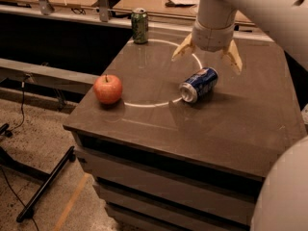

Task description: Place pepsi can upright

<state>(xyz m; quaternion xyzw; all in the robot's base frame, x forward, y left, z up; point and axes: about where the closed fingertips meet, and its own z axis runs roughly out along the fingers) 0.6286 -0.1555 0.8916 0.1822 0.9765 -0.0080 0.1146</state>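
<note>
— What's there, starting from the left?

— Down on the floor, a black stand (43, 189) with its legs splayed out, and a thin cable (21, 105) trailing behind it. Then the bench (231, 129), a dark slab top on a stack of drawers.

— And on top?

— An apple (108, 88) first, red, stem up, near the left edge. It sits just outside a white ring (144, 104) marked on the top, and nothing else is near it.

— Behind it?

— A green can (139, 26), upright at the far edge, just by the ring's far side.

— Where's the pepsi can?

— The pepsi can (198, 84) is right of the middle, lying on its side over the ring's near right arc. Its silver end is turned toward the apple's side and a little toward me, and the blue body runs back and to the right. Nothing is touching it.

— So the gripper hasn't got it?

— No. The gripper (207, 61) hangs over the bench just behind the can, pointing down from a thick white arm (216, 13) that comes in from the upper right. Its two tan fingers (183, 48) are spread wide, one out to each side, with nothing held between them. Both tips are clear of the can. How high they are above the top I can't tell.
</note>
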